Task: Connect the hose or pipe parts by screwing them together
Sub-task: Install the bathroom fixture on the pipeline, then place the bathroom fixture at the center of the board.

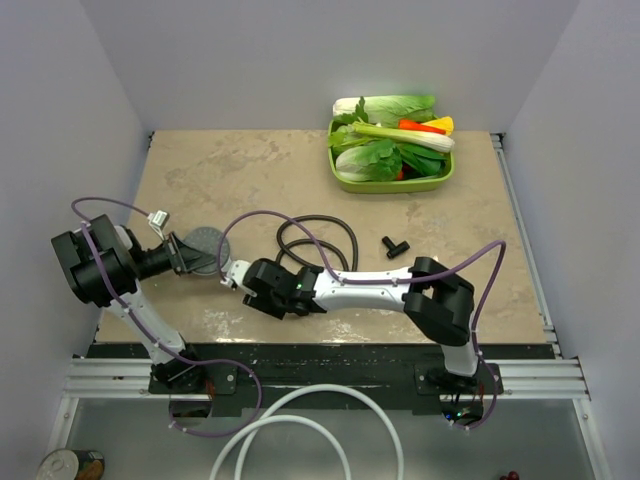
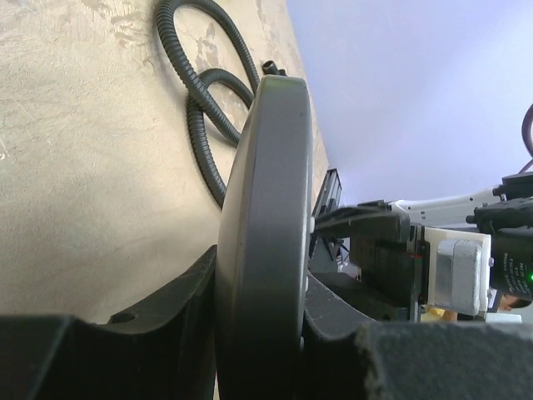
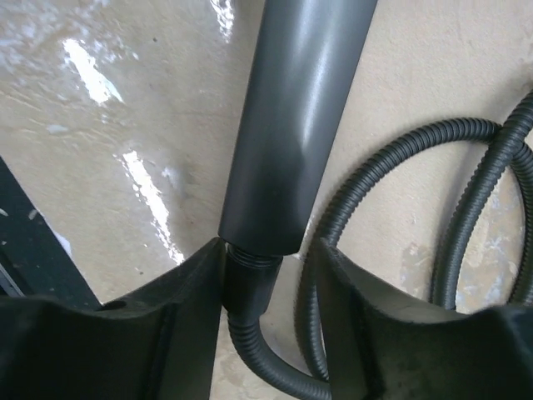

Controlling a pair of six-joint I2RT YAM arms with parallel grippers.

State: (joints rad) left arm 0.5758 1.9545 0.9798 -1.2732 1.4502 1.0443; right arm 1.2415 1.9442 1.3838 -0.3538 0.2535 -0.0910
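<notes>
Nearest me, the right tool straddles the hose end where it meets the shower head handle, jaws parted with a gap on one side. The left tool clamps the head's disc. Farther back on the table lies the T-shaped fitting.

Light: bright, even, from overhead.
Glare: white patches on the table, right wrist view.
Sheen: pale streak down the hand shower head.
Shadows: soft, faint.
</notes>
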